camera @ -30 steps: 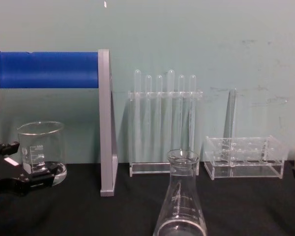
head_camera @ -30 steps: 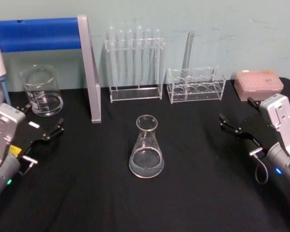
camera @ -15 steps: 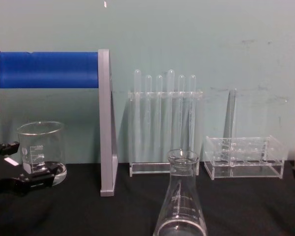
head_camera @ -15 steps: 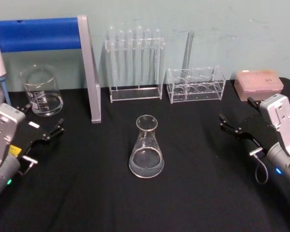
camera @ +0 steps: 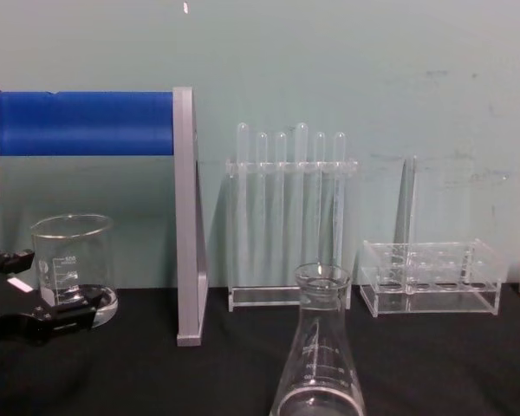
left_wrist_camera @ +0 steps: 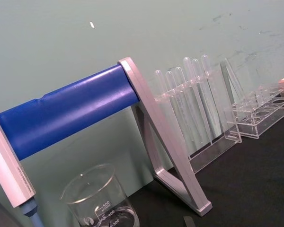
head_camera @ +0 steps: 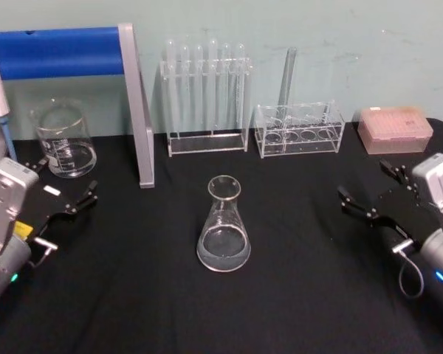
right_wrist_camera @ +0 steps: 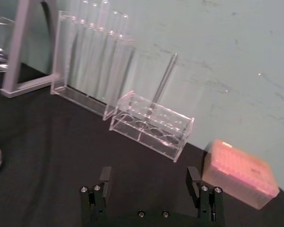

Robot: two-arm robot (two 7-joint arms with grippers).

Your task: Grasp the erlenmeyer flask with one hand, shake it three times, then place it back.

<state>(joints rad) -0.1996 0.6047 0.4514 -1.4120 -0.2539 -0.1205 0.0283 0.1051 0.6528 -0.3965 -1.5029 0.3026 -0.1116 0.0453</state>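
- I am watching the erlenmeyer flask (head_camera: pixel 224 228) standing upright near the middle of the black table (head_camera: pixel 295 295), its wide base flat on the cloth.
- It is sitting between the two claws and well apart from both, with nothing touching it.
- The right claw (head_camera: pixel 365 179) is hovering over the right side of the table. Its black fingers are spread wide and holding nothing, and they are pointing toward the low clear rack at the back.
- In the right wrist view I am seeing those two fingers (right_wrist_camera: pixel 104 177) standing apart with bare cloth between them.
- The left claw (head_camera: pixel 66 177) is hovering still at the left edge, released and empty, just in front of the beaker (head_camera: pixel 63 140).
- The flask is showing as clear, smooth glass. It is a cone tapering to a narrow neck with a flared rim, and in the chest view I am picking out faint white marks on its wall (camera: pixel 319 355).
- The beaker is also clear glass, but straight-walled and printed with white graduations.
- Behind the flask a transparent plastic rack (head_camera: pixel 205 96) is holding a row of thin, round-topped test tubes.
- Beside it a lower clear rack (head_camera: pixel 299 129) is carrying one tall tube.
- A stand (head_camera: pixel 59 51) with a matte grey leg and a blue bar is rising at the back left.
- A frosted pink box (head_camera: pixel 395 129) is sitting at the back right.
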